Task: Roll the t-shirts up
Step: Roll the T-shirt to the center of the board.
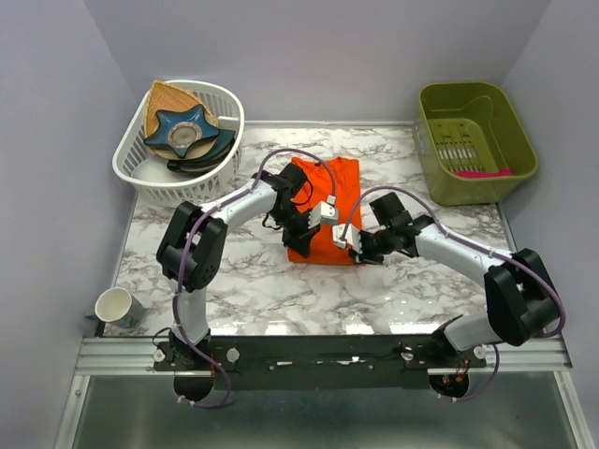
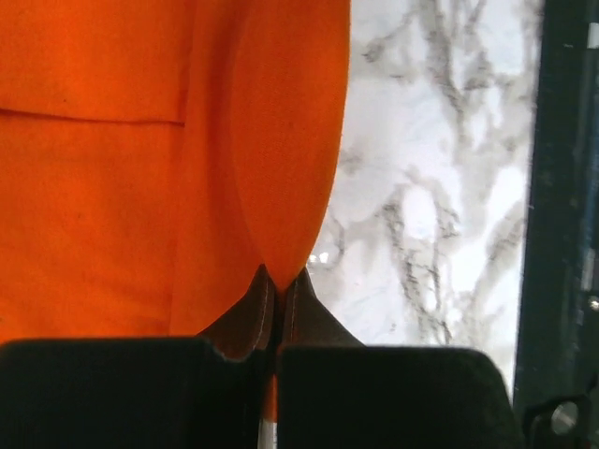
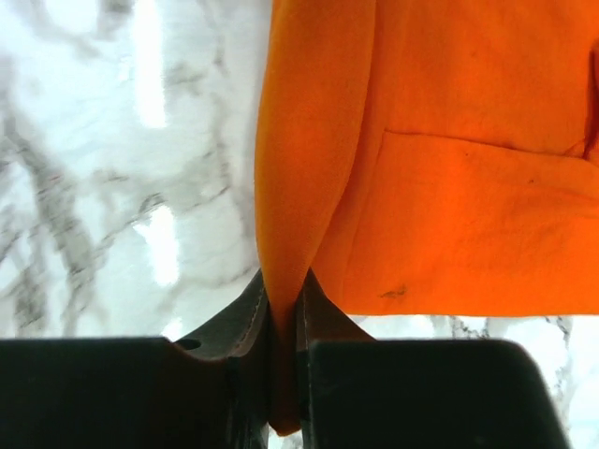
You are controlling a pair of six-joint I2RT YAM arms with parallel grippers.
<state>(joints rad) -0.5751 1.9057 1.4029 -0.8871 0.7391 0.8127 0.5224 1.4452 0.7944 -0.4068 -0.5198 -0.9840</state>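
1. Right now your white basket sits at the far left corner of the desk, overhanging its edge. It holds a tan woven fan, a blue star-shaped piece lying against the fan, and a dark curved piece below the star.
2. Your green bin stands at the far right corner, partly past the right edge. A small pink item lies on its slotted floor.
3. A white cup stands upright at the near left corner, well apart from everything else.
4. The orange t-shirt lies folded in the middle of the desk, nearer the far edge. It is between the basket and the bin and touches neither.
5. Your left gripper reaches onto the shirt from the left. The wrist view shows its fingers pressed together on a raised fold of orange cloth.
6. Your right gripper comes in from the right at the shirt's near end. Its fingers are likewise clamped on a pinched fold of the cloth.
7. Both arms cross over the shirt and hide much of its near half from the top camera.
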